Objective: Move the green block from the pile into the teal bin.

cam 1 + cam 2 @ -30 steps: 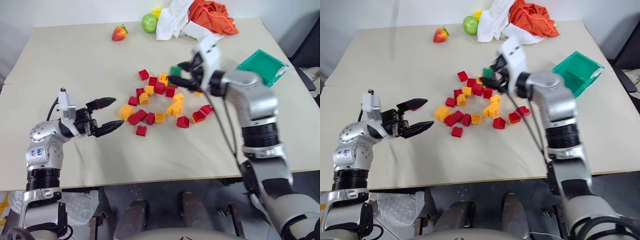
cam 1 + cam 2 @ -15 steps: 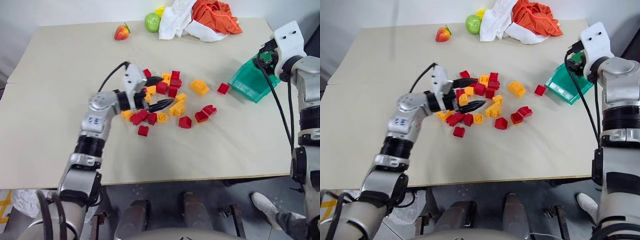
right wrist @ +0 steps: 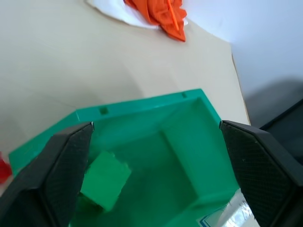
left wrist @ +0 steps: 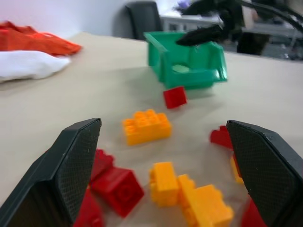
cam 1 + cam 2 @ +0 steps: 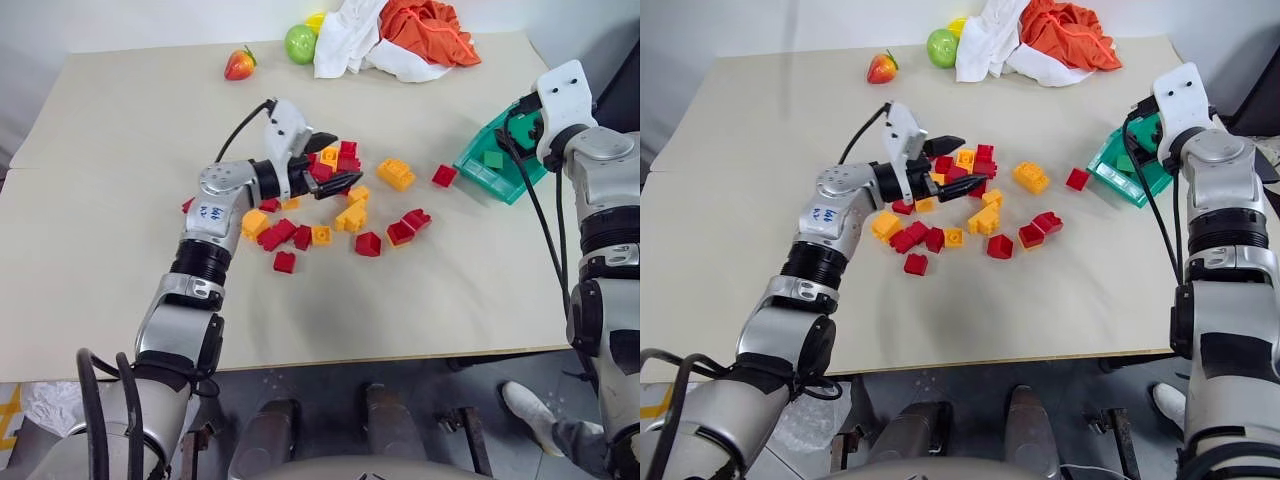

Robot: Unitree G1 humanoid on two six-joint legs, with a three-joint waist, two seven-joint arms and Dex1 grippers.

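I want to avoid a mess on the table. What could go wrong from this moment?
The right gripper is open just over the bin with the green block inside; pulling back carelessly could knock the bin, which sits near the table edge. The left gripper is open low over the pile, so a sweep could scatter bricks.
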